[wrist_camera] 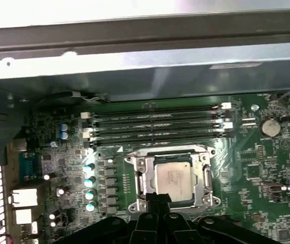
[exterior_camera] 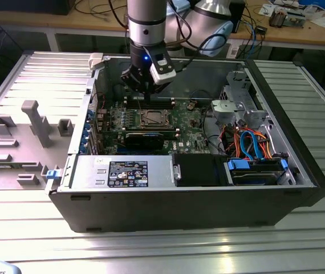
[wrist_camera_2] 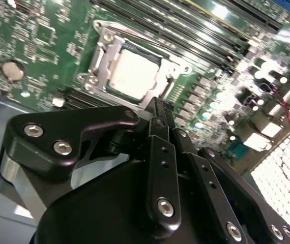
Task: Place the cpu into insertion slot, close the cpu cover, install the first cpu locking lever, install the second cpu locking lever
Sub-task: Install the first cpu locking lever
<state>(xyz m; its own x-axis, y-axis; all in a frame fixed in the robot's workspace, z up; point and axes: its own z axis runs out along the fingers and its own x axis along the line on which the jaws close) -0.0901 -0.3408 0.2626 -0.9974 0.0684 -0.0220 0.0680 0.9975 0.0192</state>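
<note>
The cpu (wrist_camera: 174, 175) lies flat in the socket on the green board (exterior_camera: 188, 123), its silver-grey top showing in both wrist views (wrist_camera_2: 132, 73). The cpu cover (wrist_camera: 206, 175), a thin grey metal frame, lies down around it (wrist_camera_2: 102, 57). In the exterior view the socket (exterior_camera: 151, 118) sits mid-board inside the open computer case. My gripper (exterior_camera: 142, 91) hangs just above the socket's far edge. Its black fingertips are pressed together with nothing between them, right beside the socket frame (wrist_camera: 157, 197) (wrist_camera_2: 160, 105). The locking levers' positions are not clear.
Memory slots (wrist_camera: 155, 124) run alongside the socket, near the case wall (wrist_camera: 145, 76). A black card (exterior_camera: 145, 138) lies by the socket, and a power supply (exterior_camera: 122, 171) and a drive cage with blue and orange cables (exterior_camera: 254, 145) line the case's near side. Grey fixtures (exterior_camera: 34, 123) stand at the exterior view's left.
</note>
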